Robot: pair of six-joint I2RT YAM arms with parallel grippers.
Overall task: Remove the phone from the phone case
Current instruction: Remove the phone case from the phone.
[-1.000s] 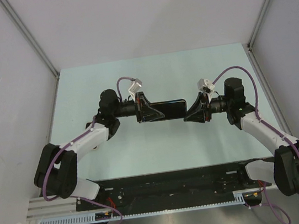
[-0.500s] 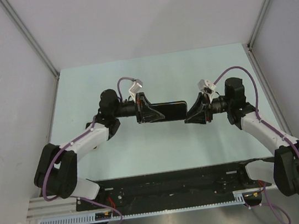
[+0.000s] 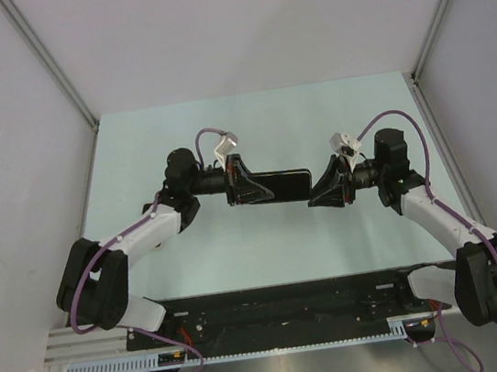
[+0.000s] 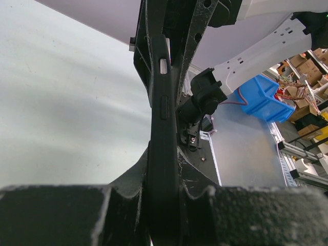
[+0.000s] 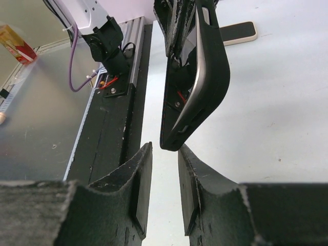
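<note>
The phone in its black case (image 3: 280, 182) is held in the air, edge-on, above the pale table. My left gripper (image 3: 247, 189) is shut on its left end; in the left wrist view the case's side with buttons (image 4: 163, 107) runs up from between the fingers of that gripper (image 4: 163, 184). My right gripper (image 3: 318, 197) is open at the phone's free right end. In the right wrist view the case's lower corner (image 5: 177, 141) hangs just above the gap of the open right gripper (image 5: 165, 156), and touches neither finger.
A flat dark slab with a pale rim (image 5: 238, 32) lies on the table beyond the phone. The black base rail (image 3: 284, 306) runs along the near edge. A blue bin (image 4: 261, 97) stands off the table. White walls enclose the table (image 3: 265, 239).
The right gripper has edged slightly higher and closer under the phone's free end. The left gripper and the phone have barely moved.
</note>
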